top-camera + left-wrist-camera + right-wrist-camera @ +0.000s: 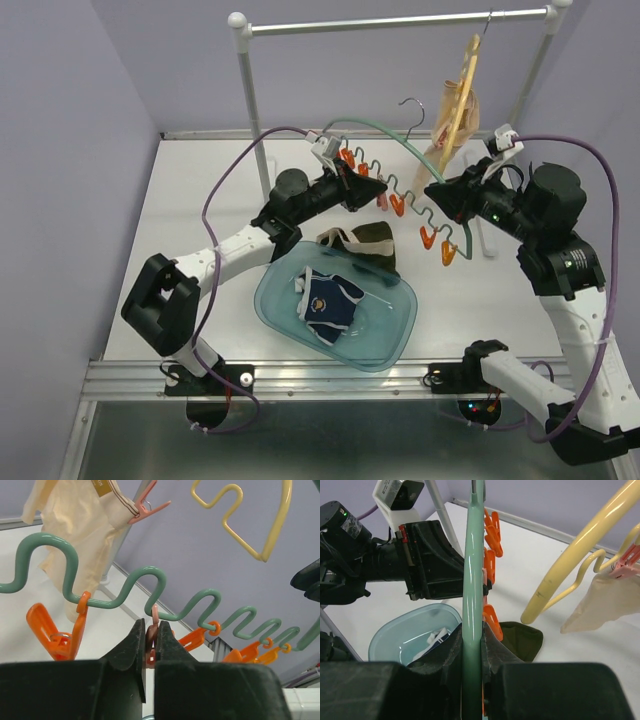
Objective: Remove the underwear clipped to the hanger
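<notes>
Pinches a clip with left end effector, clamps green hanger with right end effector. Navy brief in basin, olive one beside it on table, beige one pegged to yellow hanger; gold label illegible.

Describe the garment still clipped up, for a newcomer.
Find the white rail at the back; a yellow hanger hangs near its right end. The pale beige underwear clipped there is the only garment hanging and the only pale one.

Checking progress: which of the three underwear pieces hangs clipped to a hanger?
The pale beige one, clipped on the yellow hanger. The navy one lies in the basin, the olive one beside it.
</notes>
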{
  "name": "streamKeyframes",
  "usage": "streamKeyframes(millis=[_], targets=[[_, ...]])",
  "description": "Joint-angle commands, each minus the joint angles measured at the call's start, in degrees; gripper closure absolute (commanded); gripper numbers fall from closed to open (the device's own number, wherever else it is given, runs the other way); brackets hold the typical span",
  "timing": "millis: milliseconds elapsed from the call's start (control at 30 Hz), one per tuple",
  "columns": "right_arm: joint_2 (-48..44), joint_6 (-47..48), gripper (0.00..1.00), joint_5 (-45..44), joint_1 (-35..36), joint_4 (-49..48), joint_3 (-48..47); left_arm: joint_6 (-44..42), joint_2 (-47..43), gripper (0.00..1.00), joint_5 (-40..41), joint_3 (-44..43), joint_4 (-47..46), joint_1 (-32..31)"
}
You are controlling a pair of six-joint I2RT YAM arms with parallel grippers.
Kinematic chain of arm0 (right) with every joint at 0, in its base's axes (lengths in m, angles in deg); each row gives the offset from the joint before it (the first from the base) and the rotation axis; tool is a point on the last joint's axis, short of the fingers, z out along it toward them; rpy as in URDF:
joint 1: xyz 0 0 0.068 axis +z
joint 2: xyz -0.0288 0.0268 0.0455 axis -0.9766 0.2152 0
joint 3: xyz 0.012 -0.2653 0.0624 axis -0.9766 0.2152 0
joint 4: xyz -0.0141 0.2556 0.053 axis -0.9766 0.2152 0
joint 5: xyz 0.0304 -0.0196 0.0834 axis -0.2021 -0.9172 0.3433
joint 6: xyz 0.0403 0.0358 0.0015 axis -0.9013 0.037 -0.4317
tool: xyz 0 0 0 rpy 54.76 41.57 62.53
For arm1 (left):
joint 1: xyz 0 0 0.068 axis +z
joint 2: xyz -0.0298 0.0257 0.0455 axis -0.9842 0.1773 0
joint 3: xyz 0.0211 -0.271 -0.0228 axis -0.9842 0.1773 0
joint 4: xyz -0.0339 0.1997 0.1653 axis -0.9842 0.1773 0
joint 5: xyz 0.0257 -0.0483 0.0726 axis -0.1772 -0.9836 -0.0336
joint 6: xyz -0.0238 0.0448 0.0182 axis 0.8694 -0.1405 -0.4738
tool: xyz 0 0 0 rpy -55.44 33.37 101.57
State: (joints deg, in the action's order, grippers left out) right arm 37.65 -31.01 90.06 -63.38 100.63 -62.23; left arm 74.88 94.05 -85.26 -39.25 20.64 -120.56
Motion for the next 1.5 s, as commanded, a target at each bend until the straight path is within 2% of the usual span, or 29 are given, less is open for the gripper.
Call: streamKeyframes(millis=[0, 67, 267, 300, 600, 767, 967, 1000, 1200, 1467], targets=[[-1.76, -0.31, 0.99, 0.79, -0.57, -6.41, 0.01, -0.2, -1.56, 0.82, 0.17, -0.21, -3.72, 0.26], [-1.76, -0.22, 0.99, 0.53, -0.66, -6.4, 0.01, -0.73, -2.87, 0.53, 1.31, 1.2, -3.45, 0.26], [-1.59, 0.48, 1.0, -0.09, -0.75, -6.4, -0.08, -4.15, -7.53, 0.23, 4.04, 4.45, -1.08, 0.34], [-1.58, 0.57, 1.0, -0.17, -0.75, -6.4, -0.25, -5.03, -8.58, 0.21, 4.13, 5.06, -0.04, 0.26], [-0.8, 1.71, 1.0, 0.0, -0.75, -6.4, -1.48, -10.83, -14.74, 0.19, 5.79, 9.72, 5.15, 0.34], [0.35, 2.42, 0.99, 1.41, -0.75, -6.4, -4.2, -14.7, -20.27, 0.18, 11.49, 13.32, 10.43, 0.26], [2.8, 1.19, 0.99, 5.18, -0.75, -6.32, -7.8, -16.29, -29.67, 0.05, 19.93, 19.91, 13.77, 0.34], [3.16, 0.75, 0.99, 6.32, -0.75, -6.32, -8.85, -16.38, -32.21, 0.02, 21.17, 21.4, 14.56, 0.34], [8.59, -1.62, 1.0, 9.05, -0.75, -6.05, -14.39, -16.2, -38.91, 0.01, 30.31, 25.19, 18.86, 0.52], [18.27, -6.28, 0.99, 5.19, -0.66, -5.79, -27.21, -11.2, -45.85, 0.01, 36.29, 28.44, 24.23, 0.61]])
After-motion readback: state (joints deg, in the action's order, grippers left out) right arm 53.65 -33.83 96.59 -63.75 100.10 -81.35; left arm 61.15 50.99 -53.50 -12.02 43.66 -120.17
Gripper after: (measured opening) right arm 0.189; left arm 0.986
